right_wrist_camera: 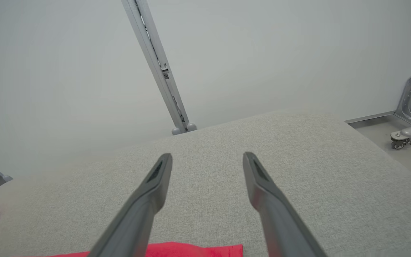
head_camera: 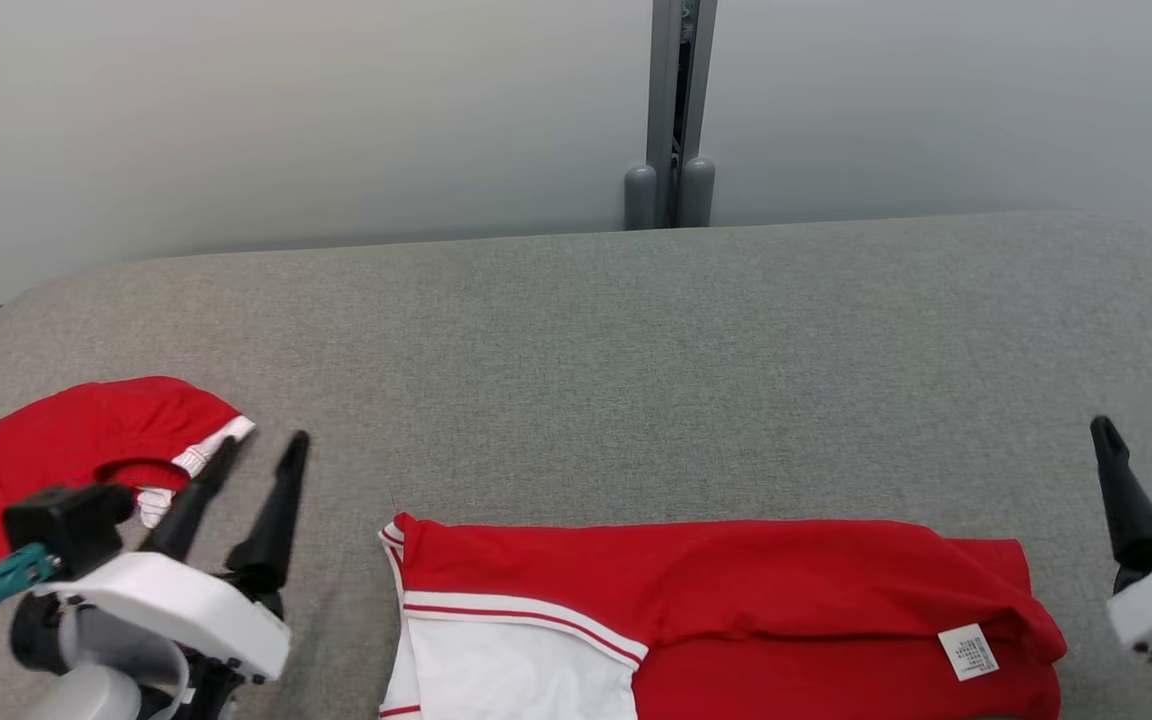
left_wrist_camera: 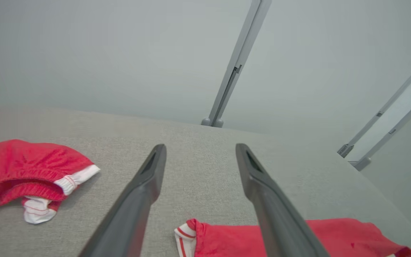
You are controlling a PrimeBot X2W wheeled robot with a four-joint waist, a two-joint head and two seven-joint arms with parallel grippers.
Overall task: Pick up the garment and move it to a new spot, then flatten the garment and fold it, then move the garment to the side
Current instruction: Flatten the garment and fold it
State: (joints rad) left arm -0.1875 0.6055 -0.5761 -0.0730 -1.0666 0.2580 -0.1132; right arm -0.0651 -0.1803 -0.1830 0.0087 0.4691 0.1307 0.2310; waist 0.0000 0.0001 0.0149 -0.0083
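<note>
I have bare table (head_camera: 636,350) ahead of my left end effector (head_camera: 264,440) and right end effector (head_camera: 1139,428); a crumpled red garment (head_camera: 66,440) lies just left of the left.

Crumpled red shorts (head_camera: 66,440) lie just left of the left pincer (head_camera: 264,442); a grey post (head_camera: 671,110) stands beyond the table (head_camera: 636,350) ahead.

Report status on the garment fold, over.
Left gripper open, empty. Right gripper open, empty. Red garment folded on grey surface between them. Second red garment left of left gripper, not blocking.
</note>
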